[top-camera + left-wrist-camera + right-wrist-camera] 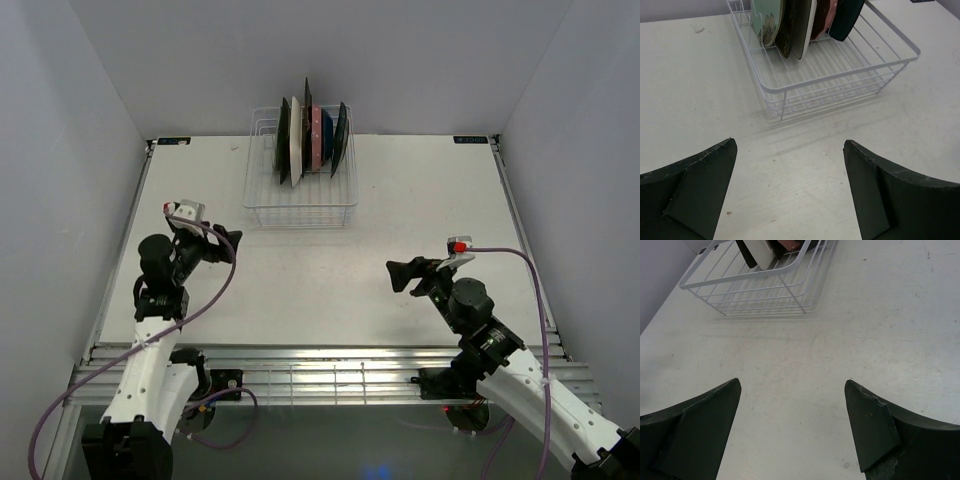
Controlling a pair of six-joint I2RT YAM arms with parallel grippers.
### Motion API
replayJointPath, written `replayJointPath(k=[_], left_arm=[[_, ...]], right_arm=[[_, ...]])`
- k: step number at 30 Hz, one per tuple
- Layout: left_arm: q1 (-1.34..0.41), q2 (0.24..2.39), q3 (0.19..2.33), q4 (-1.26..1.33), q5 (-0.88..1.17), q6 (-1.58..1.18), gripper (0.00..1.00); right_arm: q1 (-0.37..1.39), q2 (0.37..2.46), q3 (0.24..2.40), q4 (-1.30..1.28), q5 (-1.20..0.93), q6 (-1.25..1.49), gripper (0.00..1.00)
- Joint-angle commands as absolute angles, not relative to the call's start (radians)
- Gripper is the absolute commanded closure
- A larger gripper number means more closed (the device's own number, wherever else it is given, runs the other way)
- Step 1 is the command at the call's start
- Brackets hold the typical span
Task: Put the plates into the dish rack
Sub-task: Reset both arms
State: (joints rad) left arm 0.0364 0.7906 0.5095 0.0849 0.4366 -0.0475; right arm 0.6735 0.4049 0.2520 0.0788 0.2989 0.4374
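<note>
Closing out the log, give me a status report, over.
Left gripper open, empty. Right gripper open, empty. Plates upright in dish rack. No obstruction seen.

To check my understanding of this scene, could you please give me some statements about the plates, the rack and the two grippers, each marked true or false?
1. The plates stand on edge in the dish rack, at the far side of the table. True.
2. The left gripper holds a plate. False: it is open and empty.
3. The right gripper is open and holds nothing. True.
4. One plate lies flat on the table beside the rack. False: every plate in view is in the rack.
</note>
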Motion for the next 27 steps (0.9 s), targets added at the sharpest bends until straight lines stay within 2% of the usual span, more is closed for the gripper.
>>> replayJointPath(k=[1, 10, 27], left_arm=[[0.043, 0.741, 0.430, 0.066, 0.434, -0.005, 0.02], [0.043, 0.724, 0.394, 0.063, 0.442, 0.052, 0.02], [0.043, 0.736, 0.396, 0.063, 0.456, 0.058, 0.02]], right_arm=[[0.672, 0.384, 0.222, 0.121, 0.341, 0.439, 0.10], [0.672, 0.318, 0.189, 0.123, 0.330, 0.439, 0.10], [0.672, 0.342, 0.202, 0.117, 0.281, 0.423, 0.10]])
